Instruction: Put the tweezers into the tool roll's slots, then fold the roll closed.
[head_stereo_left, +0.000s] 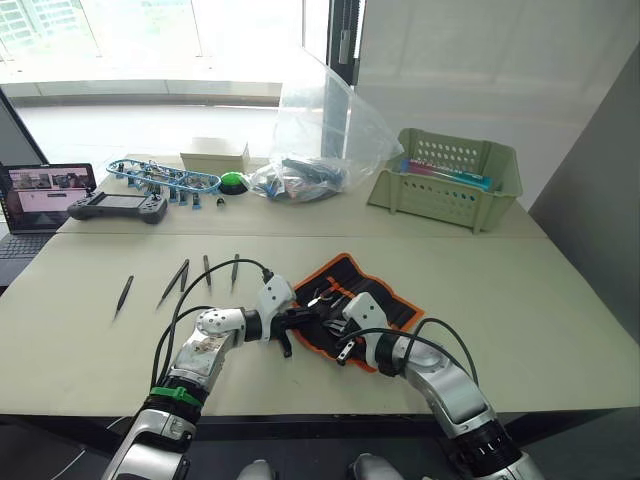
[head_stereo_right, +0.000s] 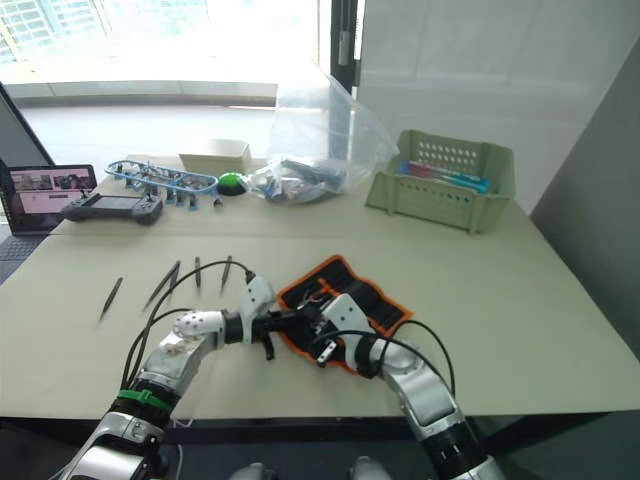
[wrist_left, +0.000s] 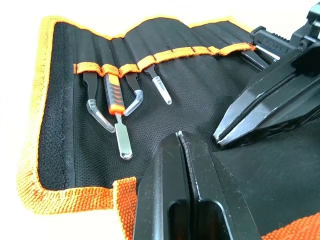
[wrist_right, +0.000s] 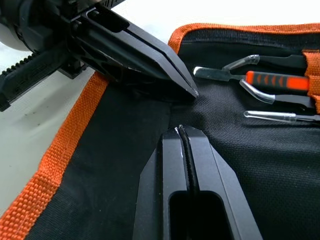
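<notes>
Both grippers rest on the open tool roll (head_stereo_left: 355, 306) near the table's front edge: the left gripper (wrist_left: 181, 137) with its fingers pressed together and holding nothing, and the right gripper (wrist_right: 182, 131) likewise closed and empty, tips nearly meeting over the black fabric. Four tools already sit in the slots (wrist_left: 150, 59), their clear-capped tips pointing toward the roll's centre (one has an orange-and-black handle). Five loose tweezers (head_stereo_left: 180, 278) lie on the table (head_stereo_left: 560, 320), well apart from the roll, on the robot's left.

Risks, as judged from this layout:
- Folding now would close the roll with the loose tweezers left outside; loading appears incomplete.
- Closed tips dragged across the fabric could bunch it and flatten the empty slots, making insertion harder.
- A corner flap near the left gripper is already turned up; catching it could shift the whole roll.
- Thin tweezers lying flat give little grip and may slide on contact.
</notes>
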